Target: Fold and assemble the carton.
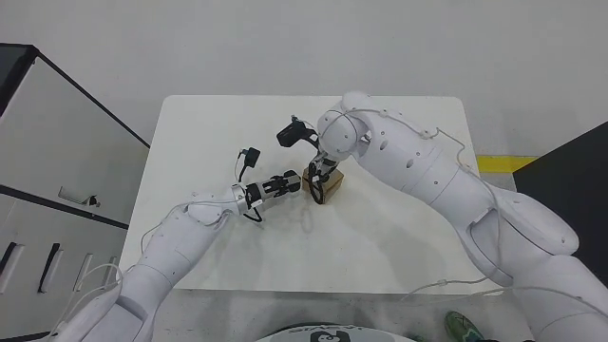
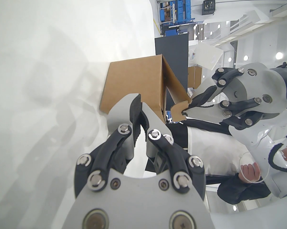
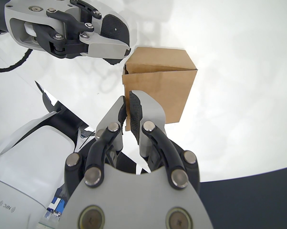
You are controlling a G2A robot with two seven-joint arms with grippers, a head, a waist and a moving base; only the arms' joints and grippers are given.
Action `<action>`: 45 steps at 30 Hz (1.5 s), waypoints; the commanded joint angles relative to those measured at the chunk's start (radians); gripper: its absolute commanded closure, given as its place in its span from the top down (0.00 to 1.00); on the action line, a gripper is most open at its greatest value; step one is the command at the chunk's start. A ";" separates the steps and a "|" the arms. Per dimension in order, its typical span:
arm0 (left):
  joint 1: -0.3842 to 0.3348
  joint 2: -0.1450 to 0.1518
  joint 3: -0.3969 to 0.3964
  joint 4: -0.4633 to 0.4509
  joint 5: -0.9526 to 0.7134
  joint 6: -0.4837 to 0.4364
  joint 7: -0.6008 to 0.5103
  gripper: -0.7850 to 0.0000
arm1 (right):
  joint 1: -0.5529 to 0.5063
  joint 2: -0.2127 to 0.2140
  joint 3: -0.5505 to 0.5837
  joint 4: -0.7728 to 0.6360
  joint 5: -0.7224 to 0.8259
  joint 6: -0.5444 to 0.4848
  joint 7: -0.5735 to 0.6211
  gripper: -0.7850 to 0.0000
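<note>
A small brown carton (image 1: 330,181) stands near the middle of the white table (image 1: 399,237). In the right wrist view the carton (image 3: 157,89) is boxed up, with one flap edge standing free at its near side. My right gripper (image 3: 127,110) is shut on that flap edge. The left wrist view shows the right gripper (image 2: 187,108) pinching the flap tip beside the carton (image 2: 133,84). My left gripper (image 2: 139,116) is shut with nothing between its fingers, its tips right at the carton's side. It is also seen as the left gripper (image 3: 118,52) at the carton's upper corner.
The table's left edge runs beside a light grey cabinet (image 1: 57,152). A black panel (image 1: 570,171) stands off the table's right side. Bare table surface lies all around the carton.
</note>
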 commanded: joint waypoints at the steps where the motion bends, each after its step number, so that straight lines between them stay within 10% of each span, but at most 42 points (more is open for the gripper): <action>1: 0.000 0.000 0.000 0.000 0.000 0.000 0.000 0.00 | 0.000 -0.003 -0.002 0.004 -0.006 0.001 0.000 0.02; 42: 0.000 0.000 0.000 0.000 0.000 0.000 0.000 0.00 | -0.007 -0.047 -0.020 -0.005 -0.209 0.017 0.027 0.00; 45: 0.000 0.000 0.000 0.000 0.000 0.000 0.000 0.00 | -0.009 -0.050 -0.018 -0.005 -0.219 0.016 0.029 0.11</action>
